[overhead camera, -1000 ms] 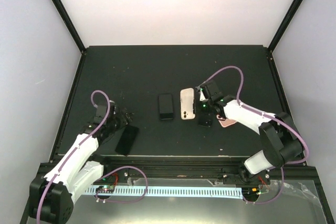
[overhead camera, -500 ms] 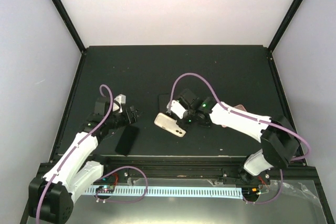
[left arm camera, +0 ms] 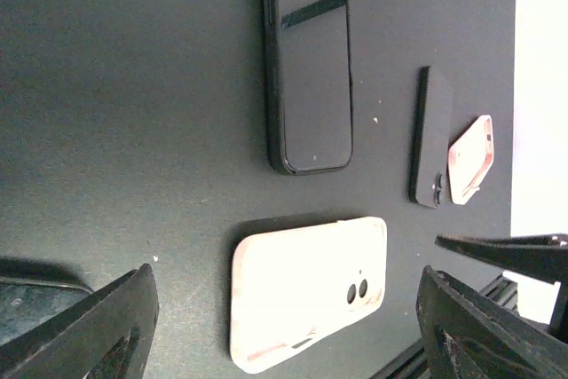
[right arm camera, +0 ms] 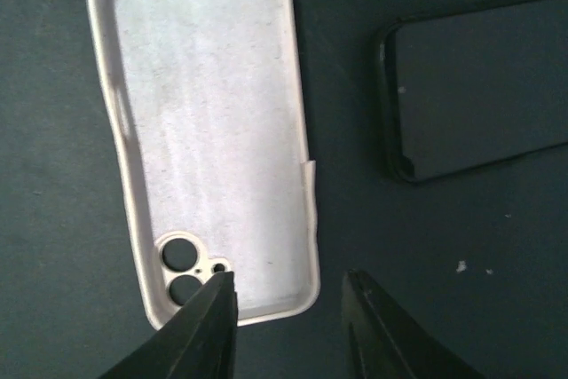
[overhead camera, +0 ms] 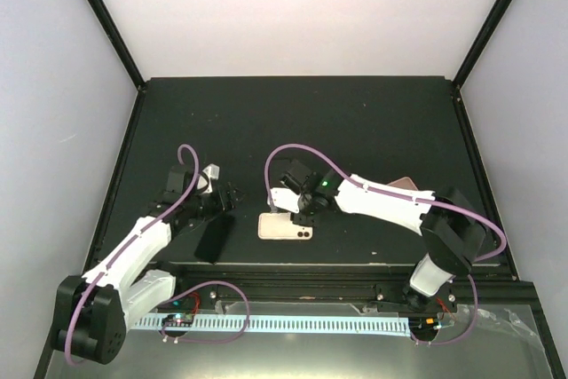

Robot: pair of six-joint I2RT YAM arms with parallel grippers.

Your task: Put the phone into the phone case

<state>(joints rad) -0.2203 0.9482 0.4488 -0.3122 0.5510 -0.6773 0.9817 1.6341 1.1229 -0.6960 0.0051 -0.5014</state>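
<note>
A cream phone case (overhead camera: 286,226) lies crosswise near the table's front, hollow side up in the right wrist view (right arm camera: 209,130), camera holes at its right end. My right gripper (overhead camera: 300,210) hovers open over that end (right arm camera: 288,326), one finger over the inside, one outside. A black phone (overhead camera: 214,237) lies to the left of the case. My left gripper (overhead camera: 224,197) is open and empty just above that phone, facing the case (left arm camera: 309,303). A second black phone (left arm camera: 306,59) lies beyond the case, also in the right wrist view (right arm camera: 479,95).
A pink case (overhead camera: 404,184) lies at the right behind the right arm, and shows in the left wrist view (left arm camera: 470,157) beside a small black case (left arm camera: 430,148). The table's front edge and rail (overhead camera: 293,265) run just below the cream case.
My right gripper carried the cream case from the table's middle toward the front left and turned it crosswise. My left gripper moved only slightly right.
</note>
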